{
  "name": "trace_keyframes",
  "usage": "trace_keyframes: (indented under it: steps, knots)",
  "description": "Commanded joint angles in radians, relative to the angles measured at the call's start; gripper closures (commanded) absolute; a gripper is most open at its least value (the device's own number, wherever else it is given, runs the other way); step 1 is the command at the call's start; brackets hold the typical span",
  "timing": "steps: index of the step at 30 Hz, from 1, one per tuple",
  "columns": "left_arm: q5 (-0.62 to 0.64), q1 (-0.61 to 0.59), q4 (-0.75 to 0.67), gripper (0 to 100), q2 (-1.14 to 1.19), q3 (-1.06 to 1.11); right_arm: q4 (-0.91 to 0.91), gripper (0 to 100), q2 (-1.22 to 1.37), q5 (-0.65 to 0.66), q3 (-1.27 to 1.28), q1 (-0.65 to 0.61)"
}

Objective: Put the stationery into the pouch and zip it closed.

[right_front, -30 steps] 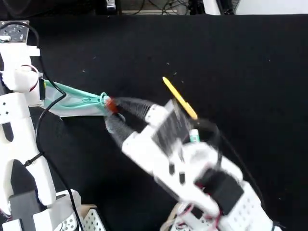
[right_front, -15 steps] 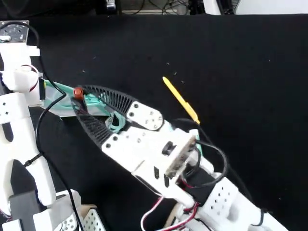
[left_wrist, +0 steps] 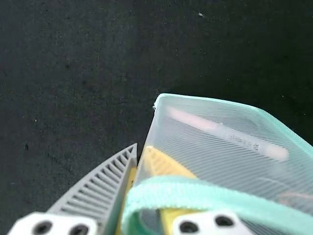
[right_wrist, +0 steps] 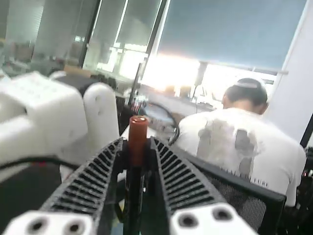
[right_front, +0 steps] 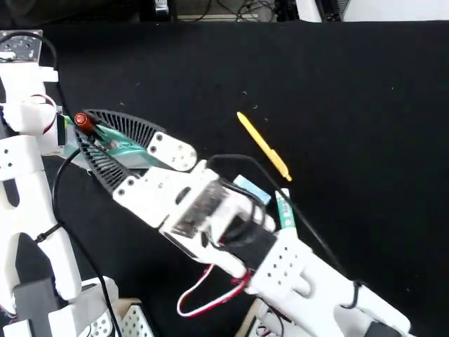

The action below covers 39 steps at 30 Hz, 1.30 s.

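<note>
high view: right gripper (right_front: 82, 126) pinches a red-capped pen (right_front: 83, 121) over the pouch (right_front: 130, 147) your left gripper (left_wrist: 146, 169) clamps; early release could miss.

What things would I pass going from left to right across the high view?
The left arm, teal pouch, yellow pen. The red-capped pen in the right arm's jaws overlaps the pouch, so I skipped it.
</note>
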Motion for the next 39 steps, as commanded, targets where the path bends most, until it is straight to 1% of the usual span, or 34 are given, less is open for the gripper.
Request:
trace_keyframes:
  steps: [1, 5, 6, 8, 11, 14, 16, 18, 21, 24, 27, 30, 32, 34, 37, 39]
  knots:
    - [-0.005, -0.018, -0.031, 97, 0.055, 0.065, -0.020, 96.0, 0.033, 0.011, 0.048, -0.002]
    - [-0.005, -0.018, -0.031, 97, 0.055, 0.065, -0.011, 95.7, 0.033, 0.011, 0.113, -0.002]
    - [-0.005, -0.018, -0.031, 97, 0.055, 0.065, 0.008, 95.6, 0.033, 0.009, 0.113, -0.002]
    - [-0.005, -0.018, -0.031, 97, 0.055, 0.065, 0.106, 95.6, 0.033, 0.009, 0.079, -0.003]
    - [-0.005, -0.018, -0.031, 97, 0.057, 0.065, 0.376, 94.6, 0.033, 0.009, -0.064, -0.006]
    - [-0.005, -0.018, -0.031, 97, 0.057, 0.065, 0.694, 85.0, 0.038, 0.005, -0.269, -0.005]
    - [-0.005, -0.018, -0.031, 97, 0.057, 0.065, 0.868, 78.3, 0.039, 0.005, -0.404, -0.006]
    - [-0.005, -0.018, -0.031, 97, 0.057, 0.065, 0.994, 75.0, 0.033, 0.005, -0.522, -0.006]
    - [-0.005, -0.018, -0.031, 97, 0.057, 0.065, 1.155, 74.7, 0.031, 0.011, -0.704, 0.006]
    - [-0.005, -0.018, -0.031, 97, 0.057, 0.065, 1.274, 74.7, 0.031, 0.006, -0.849, 0.104]
    - [-0.005, -0.019, -0.031, 97, 0.057, 0.067, 1.376, 74.8, 0.031, 0.003, -0.909, 0.278]
    - [-0.006, -0.019, -0.031, 97, 0.057, 0.067, 1.507, 74.8, 0.039, 0.003, -0.857, 0.443]
    - [-0.006, -0.019, -0.031, 97, 0.057, 0.067, 1.551, 74.8, 0.039, 0.003, -0.730, 0.526]
    - [-0.006, -0.018, -0.032, 97, 0.057, 0.067, 1.556, 74.8, 0.041, 0.008, -0.561, 0.589]
    - [-0.006, -0.018, -0.032, 97, 0.057, 0.070, 1.456, 78.5, 0.041, 0.025, -0.269, 0.643]
    - [-0.006, -0.018, -0.040, 97, 0.057, 0.088, 1.346, 82.2, 0.041, 0.084, -0.087, 0.651]
